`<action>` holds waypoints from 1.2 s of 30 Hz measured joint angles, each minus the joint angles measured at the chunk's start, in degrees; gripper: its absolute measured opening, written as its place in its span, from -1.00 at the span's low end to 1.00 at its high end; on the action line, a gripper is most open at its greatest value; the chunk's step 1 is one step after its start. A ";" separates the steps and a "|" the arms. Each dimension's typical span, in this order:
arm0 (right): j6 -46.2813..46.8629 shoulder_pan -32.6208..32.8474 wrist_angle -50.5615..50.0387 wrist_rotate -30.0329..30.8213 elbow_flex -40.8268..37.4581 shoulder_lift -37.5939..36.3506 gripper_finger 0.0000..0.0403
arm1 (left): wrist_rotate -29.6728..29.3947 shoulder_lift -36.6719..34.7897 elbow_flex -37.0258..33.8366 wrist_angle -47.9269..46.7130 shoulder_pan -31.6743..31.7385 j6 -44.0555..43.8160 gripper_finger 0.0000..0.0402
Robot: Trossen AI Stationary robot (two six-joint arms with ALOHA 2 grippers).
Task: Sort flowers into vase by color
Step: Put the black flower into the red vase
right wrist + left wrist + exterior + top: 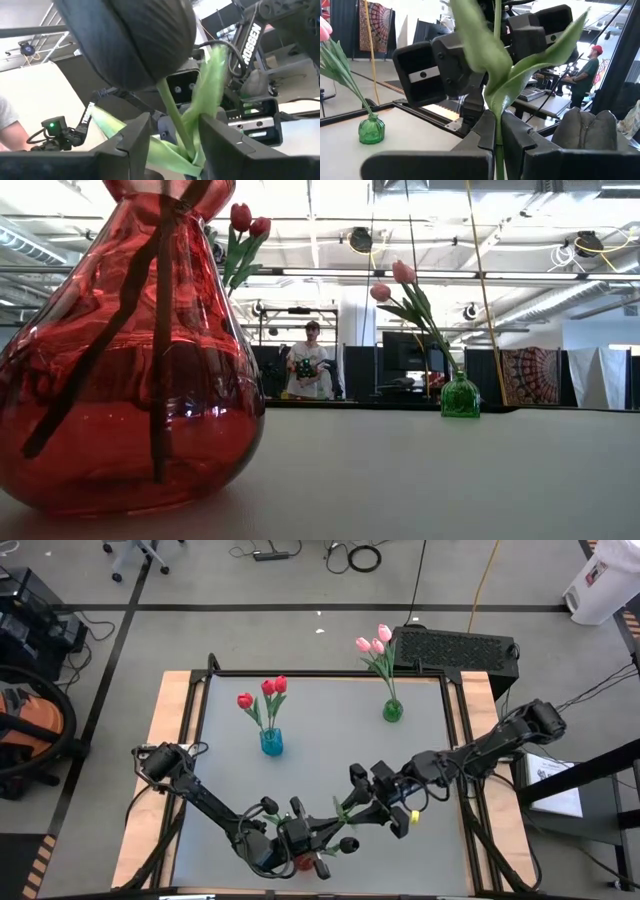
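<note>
Over the desk's point(430, 830) 6 o'clock edge, the left hand point(495, 131) is gripping a black tulip's point(135, 37) stem while the right hand point(172, 137) is straddling it unclenched, so handing it over to the right hand probably comes next.

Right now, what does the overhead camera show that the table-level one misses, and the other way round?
Only the overhead view shows both dark arms meeting at the near table edge, the left gripper shut on a green flower stem, and the blue glass vase. Only the table-level view shows the dark stems inside the big red glass vase. Both show the small green glass vase of pink tulips.
</note>
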 joint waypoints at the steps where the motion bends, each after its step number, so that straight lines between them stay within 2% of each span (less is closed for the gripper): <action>1: -0.20 0.00 0.04 0.00 0.11 0.01 -0.20 | 0.00 0.00 0.00 0.00 0.00 0.00 -0.92; 6: -2.91 -0.22 -0.06 -0.07 0.15 -0.57 -0.36 | -0.01 0.00 0.00 0.00 0.02 0.00 -0.92; 14: -4.46 -0.30 0.03 0.37 0.19 -0.73 -0.95 | 0.61 -0.04 0.00 0.02 -0.02 0.00 -0.92; 36: -4.51 -0.24 0.17 1.51 0.17 -0.69 -1.00 | 0.20 -0.04 0.00 1.32 -0.69 0.07 -0.92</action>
